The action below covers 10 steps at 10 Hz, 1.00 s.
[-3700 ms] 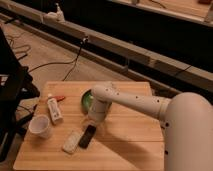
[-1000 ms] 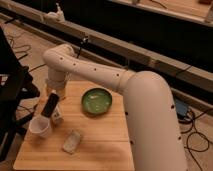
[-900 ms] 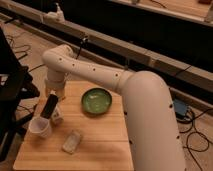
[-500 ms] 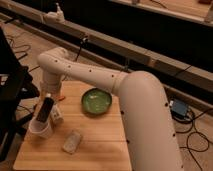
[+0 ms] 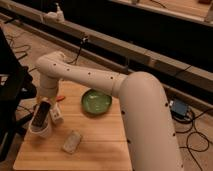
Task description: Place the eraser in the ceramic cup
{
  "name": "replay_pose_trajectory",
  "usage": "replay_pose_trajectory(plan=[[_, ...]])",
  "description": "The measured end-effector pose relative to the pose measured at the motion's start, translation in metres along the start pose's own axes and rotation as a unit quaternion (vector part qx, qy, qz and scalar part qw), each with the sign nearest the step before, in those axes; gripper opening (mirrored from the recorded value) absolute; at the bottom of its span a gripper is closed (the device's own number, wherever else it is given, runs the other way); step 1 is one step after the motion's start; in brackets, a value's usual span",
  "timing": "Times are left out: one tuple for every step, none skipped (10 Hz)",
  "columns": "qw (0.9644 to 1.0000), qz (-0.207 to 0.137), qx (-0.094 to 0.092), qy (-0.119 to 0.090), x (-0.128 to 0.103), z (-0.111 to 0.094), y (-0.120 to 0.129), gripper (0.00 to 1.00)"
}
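At lower left the gripper (image 5: 42, 106), jaws closed on the eraser (image 5: 40, 114), holds it upright over the ceramic cup (image 5: 41, 130) so it can drop inside

dim, warm indoor light. wooden table (image 5: 100, 145) is the brightest patch; background dark. gripper (image 5: 41, 111) above the cup (image 5: 41, 131) at the table's left edge. whole view soft and blurred.

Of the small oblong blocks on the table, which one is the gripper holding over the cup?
The dark eraser, upright in the gripper above the ceramic cup; the pale blocks lie on the table.
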Motion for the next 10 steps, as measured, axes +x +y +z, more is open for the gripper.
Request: replay_pose_trajectory(plan=[[1.0000,-0.004,0.002,-0.002,-0.004,0.003,-0.001,0.70],[1.0000,-0.006,0.003,-0.003,-0.006,0.004,-0.001,0.70],[1.0000,-0.008,0.004,-0.003,-0.007,0.005,-0.001,0.70],[0.9999,-0.011,0.005,0.000,-0.007,0.003,-0.002,0.70],[0.9999,-0.012,0.004,0.003,-0.007,0.002,-0.001,0.70],[0.9999,-0.014,0.004,0.007,-0.006,0.000,-0.001,0.70],[0.9998,-0.014,0.003,0.013,-0.005,-0.001,-0.001,0.70],[0.9997,-0.013,0.004,0.019,-0.004,-0.005,-0.001,0.70],[0.9996,-0.010,0.006,0.027,0.000,-0.011,0.000,0.70],[0.9995,-0.006,0.008,0.031,0.003,-0.016,0.002,0.70]])
